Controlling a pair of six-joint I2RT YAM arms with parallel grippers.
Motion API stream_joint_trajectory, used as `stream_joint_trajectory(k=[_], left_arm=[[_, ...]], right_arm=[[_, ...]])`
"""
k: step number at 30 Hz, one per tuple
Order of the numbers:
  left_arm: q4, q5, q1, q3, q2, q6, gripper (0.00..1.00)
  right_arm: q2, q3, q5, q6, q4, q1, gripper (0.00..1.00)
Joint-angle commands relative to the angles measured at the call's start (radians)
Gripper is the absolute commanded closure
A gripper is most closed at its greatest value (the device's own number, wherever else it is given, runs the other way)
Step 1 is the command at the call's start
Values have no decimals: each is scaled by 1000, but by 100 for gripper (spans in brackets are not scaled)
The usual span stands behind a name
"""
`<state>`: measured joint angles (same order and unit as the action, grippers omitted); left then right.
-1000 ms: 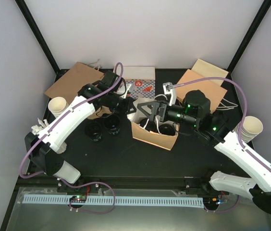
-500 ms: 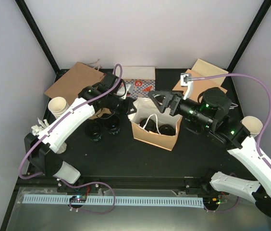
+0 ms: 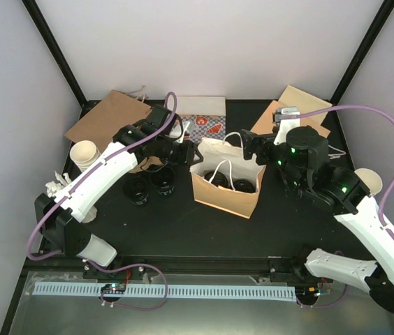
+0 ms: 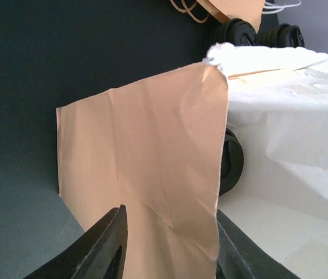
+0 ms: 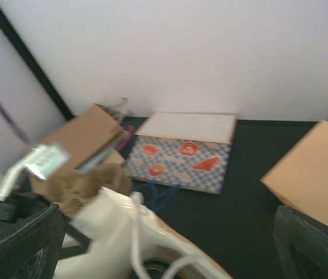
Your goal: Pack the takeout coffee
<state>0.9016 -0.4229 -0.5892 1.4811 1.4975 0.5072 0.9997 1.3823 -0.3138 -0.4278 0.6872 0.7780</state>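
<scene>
With two takeout coffees standing in the bag [image 3: 223, 200] between my two sets of fingers, I am straddling its wall with spread left fingers [image 3: 187, 154] and hovering empty, wide-apart right fingers [image 3: 247, 145] above its rim — next, I judge, comes fetching the other cups [image 3: 138, 190] on the surface [image 3: 183, 230] just behind my left fingers.

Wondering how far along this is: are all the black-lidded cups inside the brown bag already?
No, two black-lidded cups stand on the table outside the brown bag.
</scene>
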Motion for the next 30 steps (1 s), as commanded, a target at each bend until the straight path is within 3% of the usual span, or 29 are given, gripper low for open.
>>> stream_joint_trajectory(k=[1, 7, 12, 17, 22, 30], left_arm=[[-21, -9, 7, 11, -47, -7, 58], [-10, 14, 8, 32, -86, -19, 37], [-13, 56, 13, 32, -144, -33, 21], [-44, 110, 25, 14, -210, -40, 13], [-48, 138, 49, 6, -301, -51, 5], [5, 176, 108, 11, -373, -88, 1]], right_arm=[[14, 8, -199, 81, 126, -6, 0], [59, 3, -187, 28, 206, -40, 0], [89, 22, -44, 17, 269, -149, 0], [117, 23, 100, 47, 294, -272, 0], [113, -19, 86, 20, 290, -295, 0], [115, -19, 32, -23, 328, -298, 0]])
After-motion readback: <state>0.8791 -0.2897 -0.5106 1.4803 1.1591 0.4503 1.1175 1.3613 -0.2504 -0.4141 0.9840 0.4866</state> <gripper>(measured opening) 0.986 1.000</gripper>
